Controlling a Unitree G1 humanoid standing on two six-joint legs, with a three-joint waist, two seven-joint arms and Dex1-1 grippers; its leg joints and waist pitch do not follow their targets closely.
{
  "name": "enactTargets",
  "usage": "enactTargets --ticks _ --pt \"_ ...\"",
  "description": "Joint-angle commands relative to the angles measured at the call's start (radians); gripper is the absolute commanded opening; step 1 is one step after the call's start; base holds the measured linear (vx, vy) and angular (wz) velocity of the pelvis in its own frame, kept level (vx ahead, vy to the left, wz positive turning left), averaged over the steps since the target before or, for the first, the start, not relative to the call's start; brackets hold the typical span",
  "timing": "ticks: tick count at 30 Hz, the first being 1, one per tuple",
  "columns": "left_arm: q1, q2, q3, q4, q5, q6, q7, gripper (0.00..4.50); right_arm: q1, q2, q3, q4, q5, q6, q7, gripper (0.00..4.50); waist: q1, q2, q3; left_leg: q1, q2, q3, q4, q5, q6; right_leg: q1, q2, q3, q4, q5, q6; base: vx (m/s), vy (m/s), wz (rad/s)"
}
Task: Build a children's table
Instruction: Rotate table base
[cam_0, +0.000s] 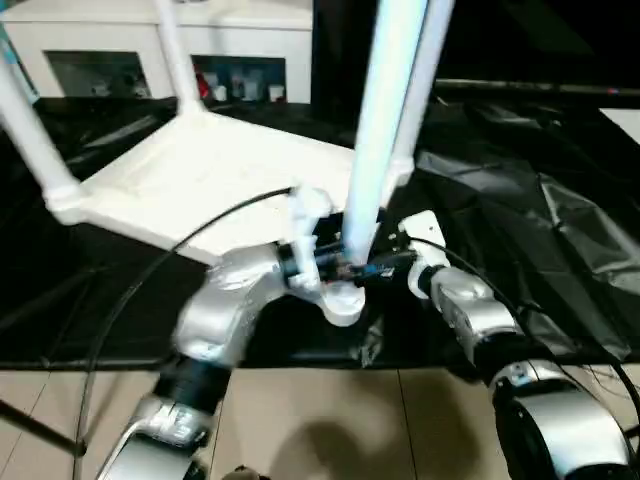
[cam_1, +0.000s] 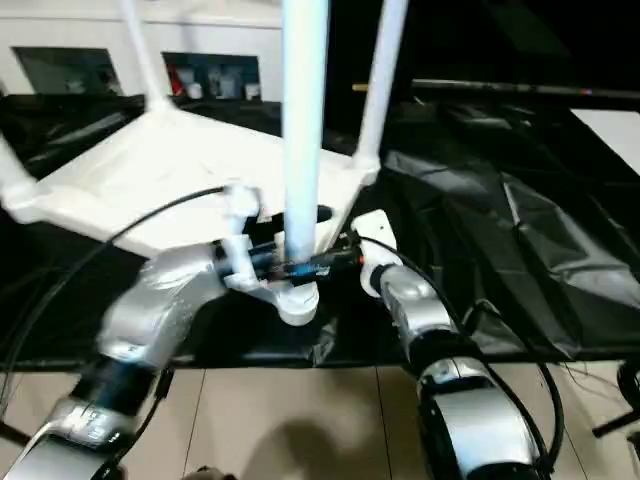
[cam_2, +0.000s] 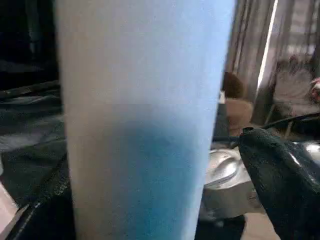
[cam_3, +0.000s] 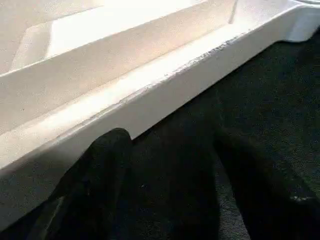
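Four white legs stand upright on one inverted tabletop. Left gripper clamps the nearest leg. Right gripper fingers are spread, empty.

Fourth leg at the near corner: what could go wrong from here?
1. The leg stands upright at the near corner socket, and how deep it sits can't be seen. If it is shallow, it may tip when released.
2. The left gripper holds the leg low, so the long part above could lever it off line.
3. The tabletop lies on loose black sheeting and might slide under a push.
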Motion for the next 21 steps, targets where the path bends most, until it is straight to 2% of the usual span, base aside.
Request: enactTargets --ticks 1,4,5,6,7,8,9,10,13,14,15,16,17,19,20,21 --pt "-0.021 -0.009 -0.027 0.026 0.024 -0.016 0.004 4.45 -0.031 0.015 0.002 -0.001 0.0 -0.019 0.017 3.16 0.005 0.007 -0.078 0.024 0.036 -0.021 -0.071 -0.276 -0.004 0.051 -0.055 0.039 -0.068 -0.132 -0.248 0.0 0.0 0.0" --pt "-0.032 -0.017 -0.034 0.056 0.036 -0.035 0.003 4.45 -0.031 0.012 -0.003 0.012 0.006 -0.03 0.044 3.16 0.006 0.011 -0.076 0.024 0.038 -0.021 -0.072 -0.288 -0.004 0.048 -0.055 0.039 -0.07 -0.159 -0.251 0.0 0.0 0.0" --pt "-0.04 -0.032 -0.036 0.068 0.035 -0.041 -0.001 4.45 -0.031 0.012 -0.003 0.014 0.007 -0.037 0.054 3.16 0.006 0.017 -0.076 0.026 0.039 -0.022 -0.072 -0.302 -0.008 0.047 -0.055 0.038 -0.072 -0.172 -0.25 0.0 0.0 0.0" --pt "-0.044 -0.038 -0.036 0.071 0.032 -0.039 -0.003 4.45 -0.031 0.013 -0.004 0.015 0.008 -0.04 0.061 3.16 0.005 0.014 -0.075 0.026 0.039 -0.021 -0.073 -0.311 -0.008 0.046 -0.054 0.038 -0.074 -0.178 -0.25 0.0 0.0 0.0" --pt "-0.051 -0.05 -0.038 0.078 0.031 -0.042 -0.003 4.45 -0.03 0.016 -0.004 0.013 0.012 -0.044 0.077 3.16 0.007 0.022 -0.075 0.027 0.04 -0.022 -0.073 -0.32 -0.014 0.046 -0.055 0.038 -0.073 -0.18 -0.253 0.0 0.0 0.0" --pt "-0.051 -0.05 -0.038 0.078 0.031 -0.042 -0.003 4.45 -0.03 0.016 -0.004 0.013 0.012 -0.044 0.077 3.16 0.007 0.022 -0.075 0.027 0.04 -0.022 -0.073 -0.32 -0.014 0.046 -0.055 0.038 -0.073 -0.18 -0.253 0.0 0.0 0.0" --pt "-0.065 -0.067 -0.038 0.103 0.036 -0.062 -0.004 4.45 -0.033 0.02 0.0 0.019 0.007 -0.052 0.08 3.16 0.007 0.027 -0.075 0.026 0.038 -0.023 -0.073 -0.323 -0.012 0.047 -0.055 0.038 -0.073 -0.179 -0.256 0.0 0.0 0.0" --pt "-0.071 -0.075 -0.037 0.116 0.037 -0.07 -0.006 4.45 -0.035 0.02 0.004 0.021 0.001 -0.058 0.076 3.16 0.005 0.023 -0.074 0.025 0.037 -0.022 -0.073 -0.327 -0.01 0.047 -0.053 0.037 -0.076 -0.179 -0.256 0.0 0.0 0.0" --pt "-0.105 -0.096 -0.033 0.184 0.05 -0.119 0.0 4.45 -0.044 0.021 -0.011 0.023 0.007 -0.072 0.043 3.16 0.007 0.023 -0.077 0.021 0.036 -0.022 -0.069 -0.298 0.005 0.051 -0.057 0.038 -0.074 -0.169 -0.26 0.0 0.0 0.0" --pt "-0.12 -0.099 -0.028 0.214 0.067 -0.138 0.027 4.45 -0.047 0.015 -0.017 0.024 0.008 -0.074 0.023 3.16 0.01 0.059 -0.079 0.024 0.036 -0.025 -0.066 -0.295 0.001 0.048 -0.058 0.037 -0.069 -0.157 -0.265 0.0 0.0 0.0" --pt "-0.13 -0.101 -0.026 0.234 0.078 -0.151 0.046 4.45 -0.049 0.011 -0.022 0.025 0.009 -0.075 0.011 3.16 0.003 0.045 -0.076 0.024 0.037 -0.022 -0.07 -0.305 0.004 0.046 -0.052 0.035 -0.078 -0.153 -0.263 0.0 0.0 0.0" --pt "-0.147 -0.098 -0.018 0.273 0.104 -0.181 0.086 4.45 -0.051 0.001 -0.032 0.023 0.01 -0.079 -0.004 3.16 0.001 0.038 -0.077 0.021 0.037 -0.024 -0.069 -0.303 0.004 0.051 -0.052 0.035 -0.074 -0.138 -0.266 0.0 0.0 0.0" --pt "-0.159 -0.096 -0.012 0.3 0.121 -0.2 0.111 4.45 -0.052 -0.006 -0.038 0.022 0.01 -0.084 -0.013 3.16 0.001 0.036 -0.08 0.021 0.031 -0.023 -0.063 -0.281 0.022 0.053 -0.052 0.035 -0.071 -0.111 -0.268 0.0 0.0 0.0" --pt "-0.186 -0.078 0.018 0.357 0.132 -0.219 0.152 4.45 -0.043 -0.039 -0.066 -0.004 0.027 -0.087 -0.014 3.16 0.001 0.042 -0.079 0.014 0.027 -0.021 -0.059 -0.254 0.04 0.057 -0.055 0.033 -0.073 -0.126 -0.26 0.0 0.0 0.0" --pt "-0.196 -0.068 0.028 0.379 0.135 -0.229 0.161 4.45 -0.034 -0.055 -0.076 -0.021 0.034 -0.091 -0.006 3.16 0.002 0.041 -0.082 0.016 0.029 -0.022 -0.059 -0.249 0.044 0.057 -0.057 0.034 -0.074 -0.127 -0.261 0.0 0.0 0.0" --pt "-0.202 -0.063 0.035 0.394 0.138 -0.236 0.166 4.45 -0.029 -0.066 -0.081 -0.032 0.038 -0.093 0.0 3.16 0.005 0.041 -0.082 0.013 0.029 -0.021 -0.056 -0.229 0.056 0.059 -0.057 0.033 -0.072 -0.125 -0.261 0.0 0.0 0.0"
